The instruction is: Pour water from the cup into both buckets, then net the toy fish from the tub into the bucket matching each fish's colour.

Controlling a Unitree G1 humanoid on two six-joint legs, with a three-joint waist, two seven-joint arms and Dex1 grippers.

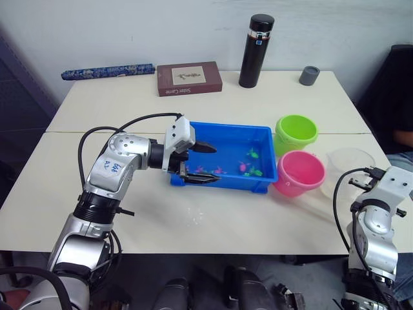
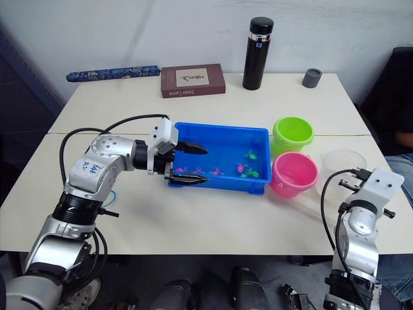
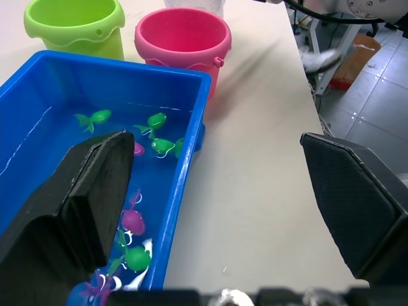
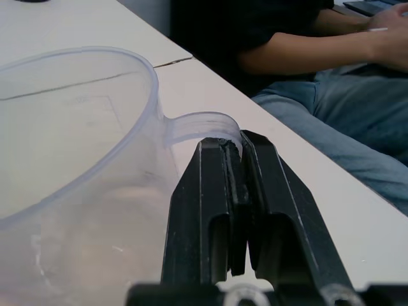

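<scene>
The white table (image 1: 258, 219) carries everything. On it, near the middle, stands the blue tub (image 1: 226, 137) with water inside. The left gripper (image 1: 201, 164) is at the tub's left end with its fingers spread wide: one finger is over the water and the other is outside, along the tub's near wall, so the wall is between them and nothing is held.

Just to the right of the tub are the two buckets. The pink bucket (image 1: 299, 172) is nearer and touches the tub's right corner; the green bucket (image 1: 296, 133) is behind it. To the right of the pink bucket stands the clear cup (image 1: 350, 169). In the right wrist view, the right gripper (image 4: 234, 153) is closed narrowly on the handle of this cup, which rests on the table.

At the far edge of the table are a brown book (image 1: 189, 78), a tall black flask (image 1: 255, 51), a long patterned roll (image 1: 108, 71) and a small grey cup (image 1: 310, 75).

The toy fish (image 3: 150, 137) float in the tub, some green and some pink, mostly toward its right end and near wall.

A person (image 4: 306, 44) sits beside the table's right edge.
</scene>
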